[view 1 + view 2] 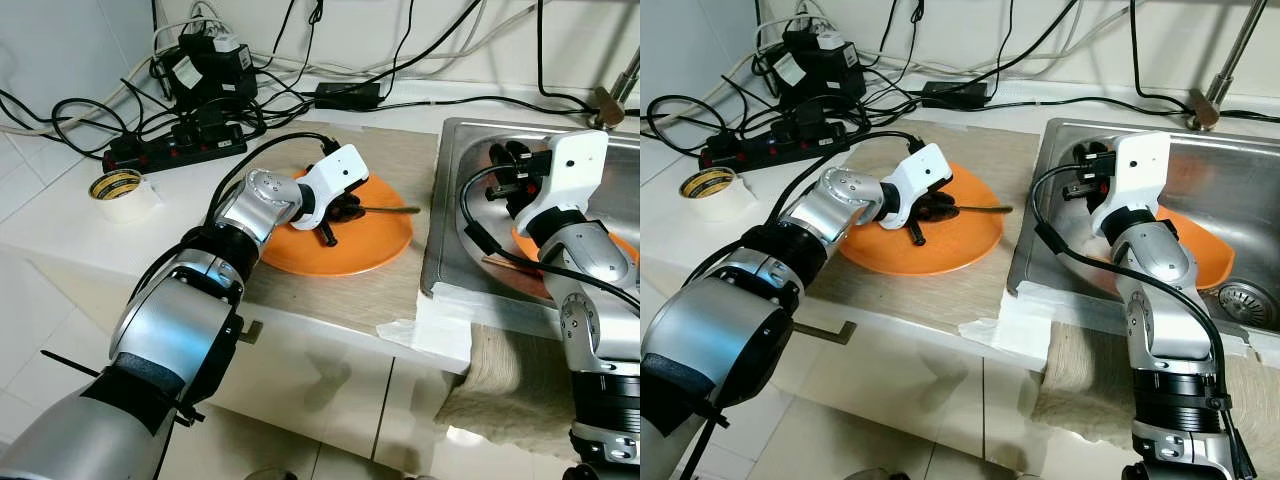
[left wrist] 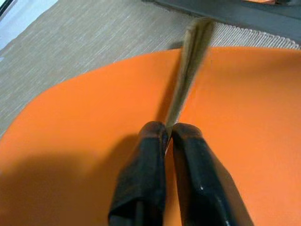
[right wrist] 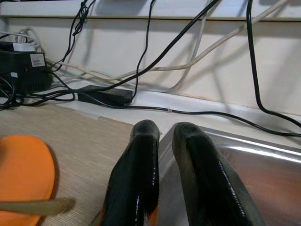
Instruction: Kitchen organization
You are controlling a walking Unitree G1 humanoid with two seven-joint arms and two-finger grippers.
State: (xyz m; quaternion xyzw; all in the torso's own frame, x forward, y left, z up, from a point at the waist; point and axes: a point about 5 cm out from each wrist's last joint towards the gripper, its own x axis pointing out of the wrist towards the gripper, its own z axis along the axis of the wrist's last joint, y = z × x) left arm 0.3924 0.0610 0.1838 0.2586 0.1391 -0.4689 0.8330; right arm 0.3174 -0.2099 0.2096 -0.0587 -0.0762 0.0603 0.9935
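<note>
Left gripper [image 2: 168, 134] is pinching a thin utensil handle over the orange plate [image 1: 385, 240] on the mat, right gripper [image 3: 164, 134] is idling nearly closed above the sink [image 1: 1240, 190], so I'd lift slow and level.

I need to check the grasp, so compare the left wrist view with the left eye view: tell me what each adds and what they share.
The left wrist view adds the close grip: the left gripper fingers pinch a thin brownish utensil handle. The left eye view adds the surroundings: the sink, the right gripper over it, a tape roll and a power strip. Both share the orange plate on the mat.
</note>
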